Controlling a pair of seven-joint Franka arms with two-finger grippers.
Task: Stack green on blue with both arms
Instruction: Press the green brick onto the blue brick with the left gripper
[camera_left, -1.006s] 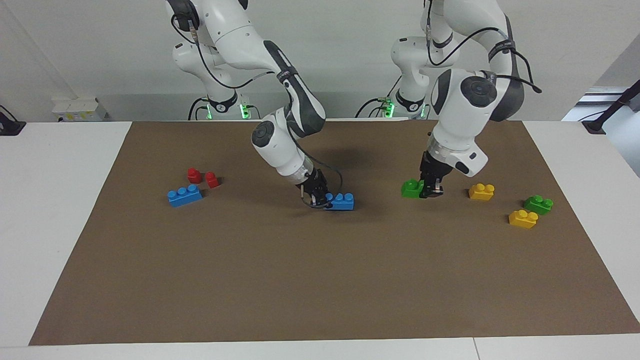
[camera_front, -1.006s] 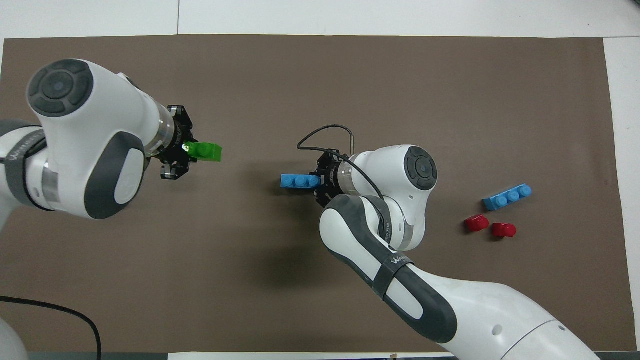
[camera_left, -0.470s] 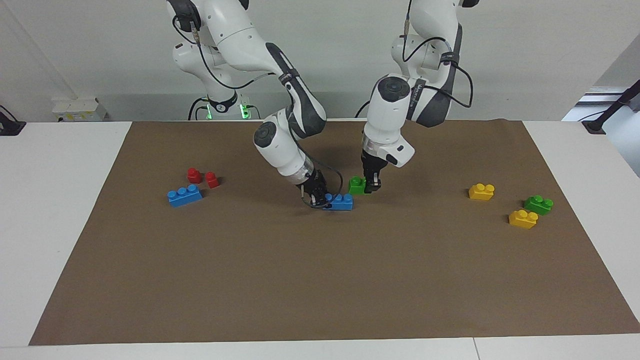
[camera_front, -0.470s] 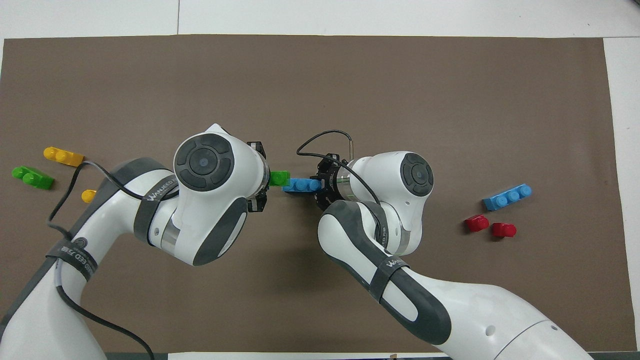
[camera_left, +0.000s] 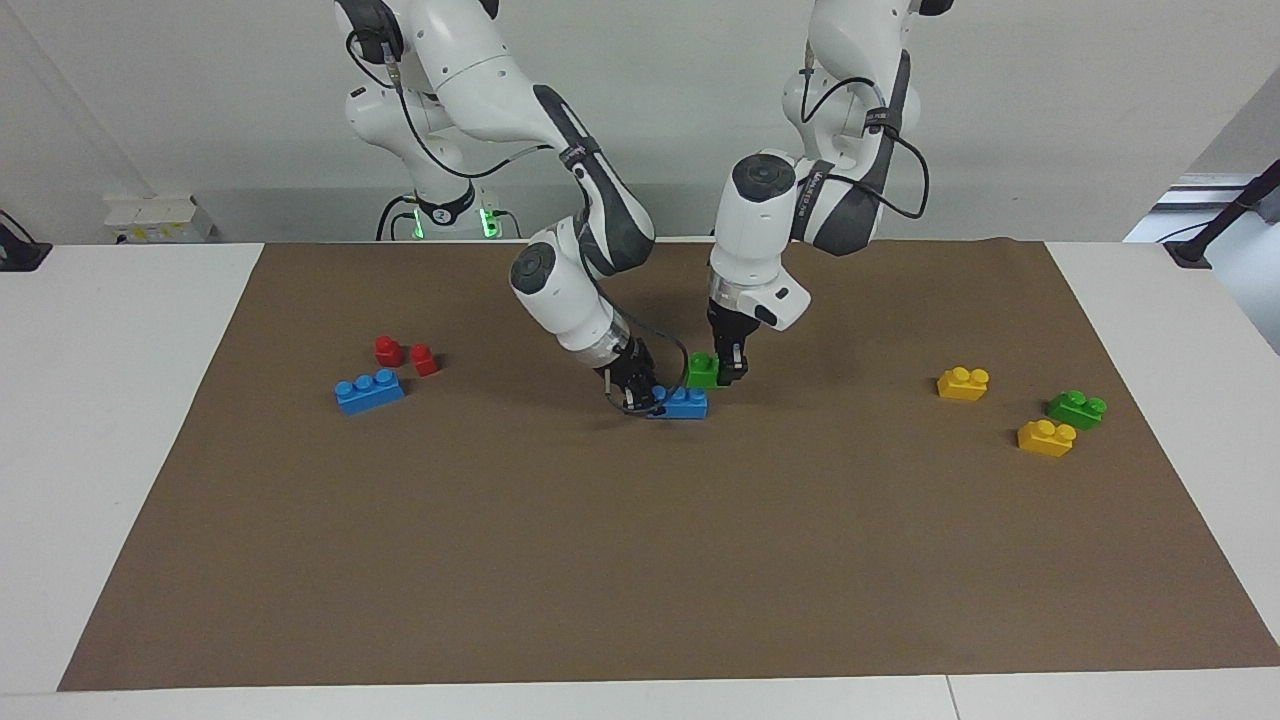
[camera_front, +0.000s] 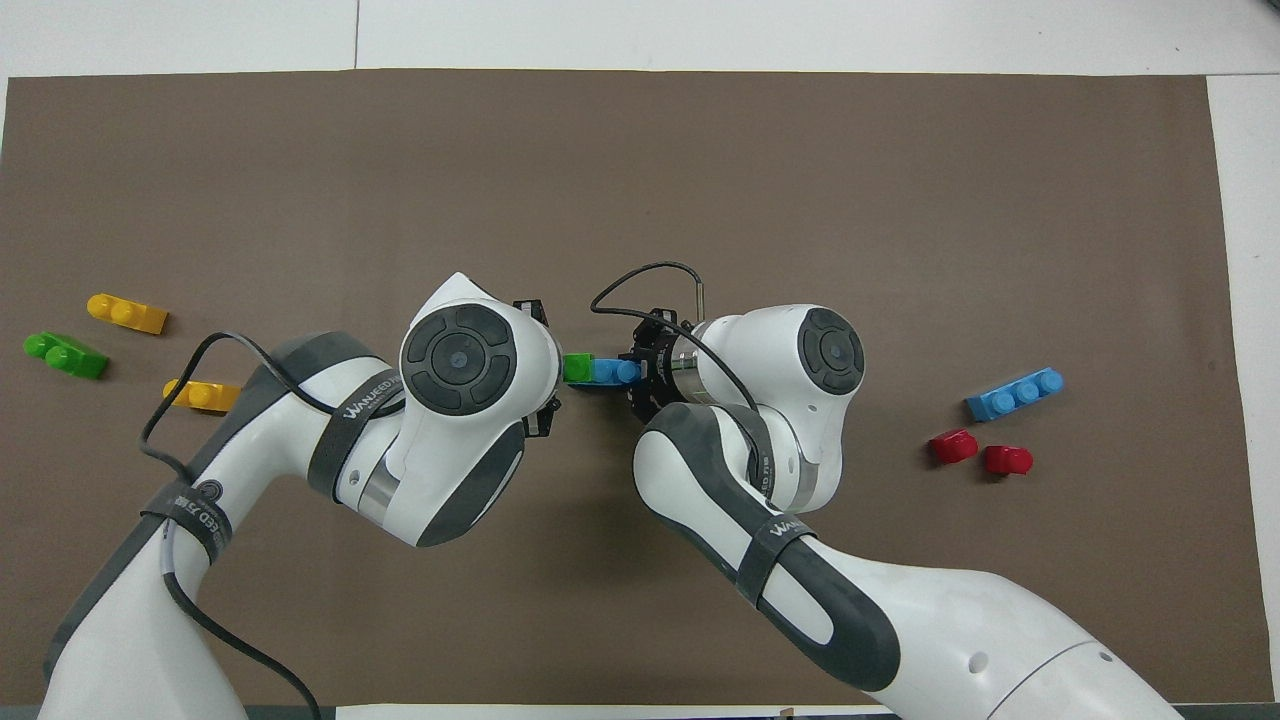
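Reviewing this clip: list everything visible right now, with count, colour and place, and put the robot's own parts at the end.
Held blue brick: one, blue, three studs, mid-mat, in the right gripper.
Held green brick: one, green, in the left gripper, over the held blue brick's end; whether they touch is unclear.
Spare blue brick: one, blue, toward the right arm's end.
Red pieces: two, red, beside the spare blue brick, nearer to the robots.
Spare green brick: one, green, toward the left arm's end.
Yellow bricks: two, yellow, beside the spare green brick.
Mat: one, brown, covering the white table.
Right gripper: black, shut on blue.
Left gripper: black, shut on green.
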